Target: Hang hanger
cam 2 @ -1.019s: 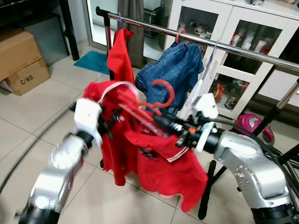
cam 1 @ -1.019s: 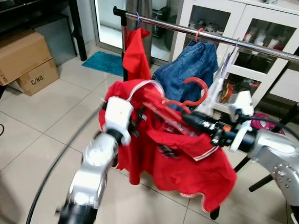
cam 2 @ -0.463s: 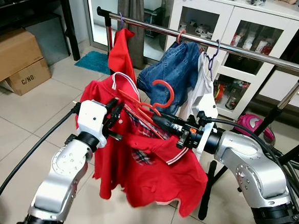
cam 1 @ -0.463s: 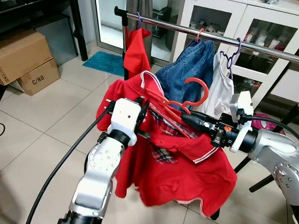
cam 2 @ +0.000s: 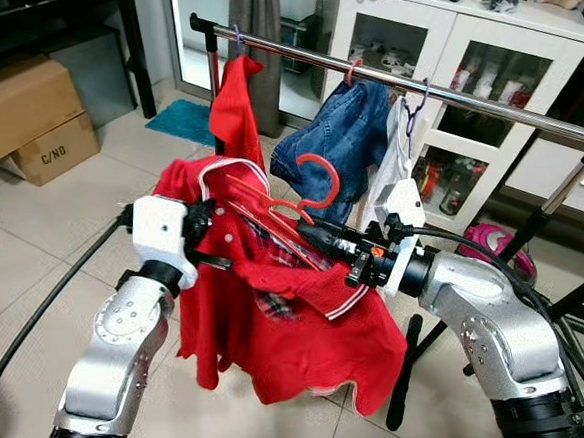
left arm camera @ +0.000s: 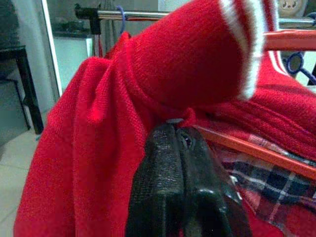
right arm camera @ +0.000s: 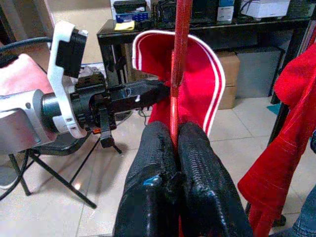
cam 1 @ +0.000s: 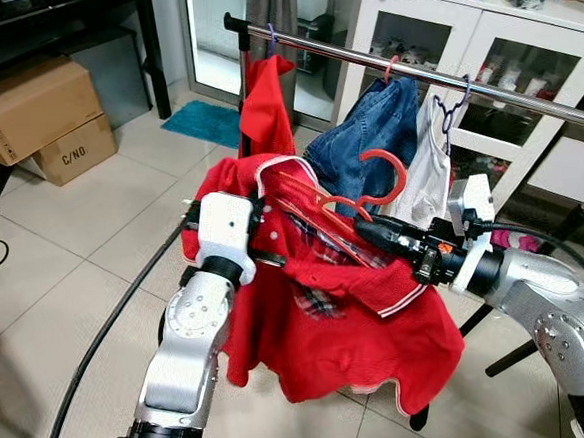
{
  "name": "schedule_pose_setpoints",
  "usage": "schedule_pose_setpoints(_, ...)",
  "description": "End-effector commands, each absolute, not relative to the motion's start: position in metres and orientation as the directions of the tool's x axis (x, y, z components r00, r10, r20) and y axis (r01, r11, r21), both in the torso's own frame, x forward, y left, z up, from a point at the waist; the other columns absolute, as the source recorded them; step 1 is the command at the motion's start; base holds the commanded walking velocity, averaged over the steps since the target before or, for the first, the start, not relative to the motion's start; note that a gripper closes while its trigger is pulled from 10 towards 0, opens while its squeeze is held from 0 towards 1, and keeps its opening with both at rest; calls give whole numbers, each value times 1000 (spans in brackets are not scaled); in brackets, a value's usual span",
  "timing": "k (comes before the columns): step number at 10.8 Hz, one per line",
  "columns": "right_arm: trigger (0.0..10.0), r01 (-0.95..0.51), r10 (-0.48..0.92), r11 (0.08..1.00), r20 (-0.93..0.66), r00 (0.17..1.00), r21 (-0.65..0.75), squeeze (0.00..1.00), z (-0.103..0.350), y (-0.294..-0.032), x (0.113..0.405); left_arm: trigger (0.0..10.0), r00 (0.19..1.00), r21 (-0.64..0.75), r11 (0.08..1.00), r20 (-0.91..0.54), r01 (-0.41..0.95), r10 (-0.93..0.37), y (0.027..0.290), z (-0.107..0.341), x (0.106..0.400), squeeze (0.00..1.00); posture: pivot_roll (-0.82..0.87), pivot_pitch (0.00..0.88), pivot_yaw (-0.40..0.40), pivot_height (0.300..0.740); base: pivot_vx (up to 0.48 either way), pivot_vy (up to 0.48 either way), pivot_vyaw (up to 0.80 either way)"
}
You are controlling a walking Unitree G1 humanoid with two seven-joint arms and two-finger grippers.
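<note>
We hold a red hanger with a red shirt draped over it, out in front of us and below the metal rail of a clothes rack. Our right hand has its two black fingers pressed together on the hanger's thin red bar, just under the hook, which points up toward the rail without touching it. Our left hand is at the other end, its fingers shut on the shirt's cloth by the white-trimmed collar, close to the hanger's red bar. The shirt hangs down between both arms, its plaid lining showing at the neck. On the rail above hang another red garment, a pair of jeans on a red hanger and a white top. Cardboard boxes sit on the tiled floor to our left, and a white cabinet stands behind the rack.
</note>
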State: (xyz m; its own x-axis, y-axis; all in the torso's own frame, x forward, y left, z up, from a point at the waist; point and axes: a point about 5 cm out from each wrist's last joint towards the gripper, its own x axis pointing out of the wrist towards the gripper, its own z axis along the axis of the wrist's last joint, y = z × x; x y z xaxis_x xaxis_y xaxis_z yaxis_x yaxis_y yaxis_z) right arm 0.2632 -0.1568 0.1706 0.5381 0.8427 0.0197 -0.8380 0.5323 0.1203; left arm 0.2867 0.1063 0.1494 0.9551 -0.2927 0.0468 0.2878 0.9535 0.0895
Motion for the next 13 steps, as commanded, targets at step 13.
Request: schedule_pose_setpoints(13,10000,-849,851,521,28,525,92,0,180,-160,268,10000,972,278,947,125,158,-199,103,164,280,1000,80,4,-123,740,0,0,0)
